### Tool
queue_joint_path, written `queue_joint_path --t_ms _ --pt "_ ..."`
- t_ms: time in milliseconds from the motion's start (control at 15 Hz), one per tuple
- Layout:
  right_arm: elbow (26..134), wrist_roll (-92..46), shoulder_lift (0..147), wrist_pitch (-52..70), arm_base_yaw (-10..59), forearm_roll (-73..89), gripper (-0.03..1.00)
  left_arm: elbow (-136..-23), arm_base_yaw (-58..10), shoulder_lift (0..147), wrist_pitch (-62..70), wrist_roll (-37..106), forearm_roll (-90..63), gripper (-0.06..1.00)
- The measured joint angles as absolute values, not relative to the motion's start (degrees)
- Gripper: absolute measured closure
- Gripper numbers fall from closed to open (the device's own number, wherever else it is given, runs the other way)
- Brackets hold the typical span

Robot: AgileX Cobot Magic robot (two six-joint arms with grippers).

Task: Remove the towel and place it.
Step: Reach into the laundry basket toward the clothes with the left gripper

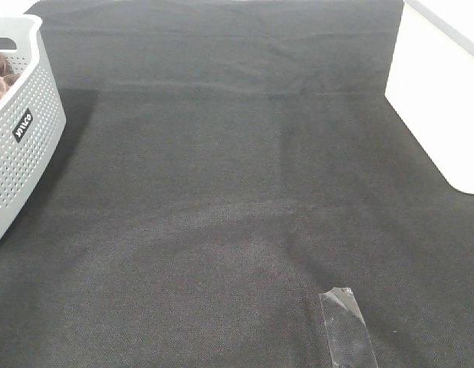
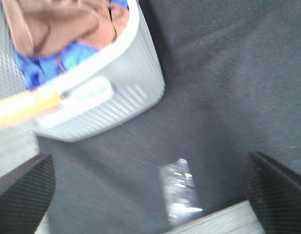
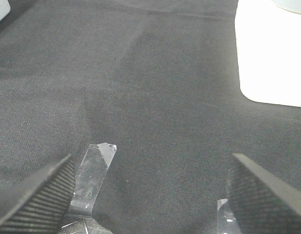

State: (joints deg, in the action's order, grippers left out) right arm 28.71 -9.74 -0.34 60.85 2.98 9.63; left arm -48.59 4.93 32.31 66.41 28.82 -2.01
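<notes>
Left hand (image 2: 150, 195) and right hand (image 3: 150, 195) gape empty; best pinch the brown terry towel (image 2: 67, 24) high in the white perforated basket (image 2: 136, 92).

The brown towel (image 2: 67, 24) lies crumpled inside the white basket (image 2: 133, 90), atop blue cloth (image 2: 77, 54).

You had a white perforated basket (image 1: 22, 146) at the far left edge of the table, a small black label (image 1: 22, 125) on its side. Blue fabric (image 2: 38, 68) lay inside it. A blurred orange streak (image 2: 24, 107) crossed its rim in the left wrist view; can't tell what it was. Black cloth (image 1: 222, 192) covered your whole table. A strip of clear tape (image 1: 347, 326) was stuck flat near the front edge. A white block (image 1: 440, 100) sat at the far right, well apart from the basket.
</notes>
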Motion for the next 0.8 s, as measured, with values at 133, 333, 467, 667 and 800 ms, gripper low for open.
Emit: queue_joint_path --t_ms 133,333,467,667,800 --pt "28.71 -9.74 -0.34 60.85 2.98 9.63 0.19 -58.61 4.93 44.35 66.46 35.18 -0.92 -0.05" --pt "28.71 -9.74 -0.34 60.85 2.98 9.63 0.19 -69.33 4.93 55.86 66.46 40.79 1.09 -0.05" --pt "28.71 -9.74 -0.34 60.85 2.98 9.63 0.19 -78.55 4.93 66.75 66.63 47.73 3.9 -0.05" --pt "28.71 -9.74 -0.34 60.85 2.98 9.63 0.19 -86.63 4.93 78.84 67.72 55.63 12.61 -0.04" --pt "28.71 -9.74 -0.34 60.85 2.98 9.63 0.19 -89.38 4.93 85.94 66.63 57.35 19.14 -0.03"
